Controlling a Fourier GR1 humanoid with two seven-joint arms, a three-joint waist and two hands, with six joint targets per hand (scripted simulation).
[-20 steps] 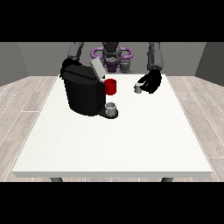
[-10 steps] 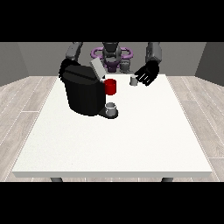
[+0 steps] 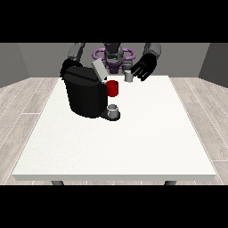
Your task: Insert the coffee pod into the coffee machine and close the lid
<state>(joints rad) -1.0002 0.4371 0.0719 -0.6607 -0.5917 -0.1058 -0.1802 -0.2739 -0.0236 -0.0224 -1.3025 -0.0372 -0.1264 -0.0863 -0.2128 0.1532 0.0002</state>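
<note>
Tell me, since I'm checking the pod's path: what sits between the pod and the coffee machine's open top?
In the front view, the raised grey lid and the red part stand between the coffee pod, held by the hand at the view's right, and the coffee machine.

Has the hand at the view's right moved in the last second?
Yes. The hand at the view's right with the small grey pod has risen and drifted toward the coffee machine, away from the table.

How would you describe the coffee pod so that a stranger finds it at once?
Find the big black coffee machine on the white table. To its right, past the red part, a black hand holds the coffee pod. It is small and grey, raised above the table, unlike the grey cup at the machine's base.
</note>
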